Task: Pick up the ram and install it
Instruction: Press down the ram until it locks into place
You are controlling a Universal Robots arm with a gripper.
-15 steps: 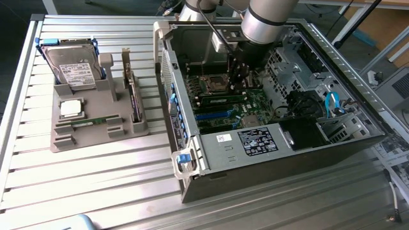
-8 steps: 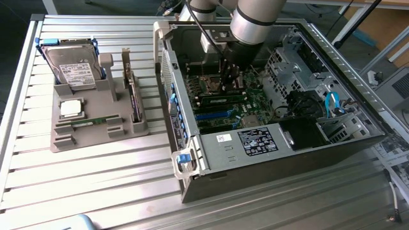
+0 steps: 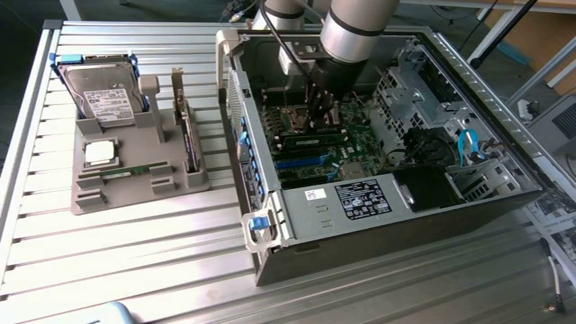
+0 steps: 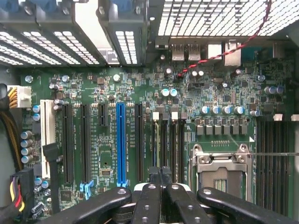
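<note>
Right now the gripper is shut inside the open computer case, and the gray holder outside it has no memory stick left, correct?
Not quite. The gripper is shut inside the computer case, but the exterior view shows one memory stick lying in the gray holder.

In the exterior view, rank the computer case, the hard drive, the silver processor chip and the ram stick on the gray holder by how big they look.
1. Computer case
2. Hard drive
3 and 4. Processor chip and ram stick: unsure; the chip is squarer, the stick longer but thin.

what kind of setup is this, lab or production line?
Likely a lab test bench: open PC case on a slatted aluminium table, with a grey fixture holding a hard drive and spare ram.
</note>
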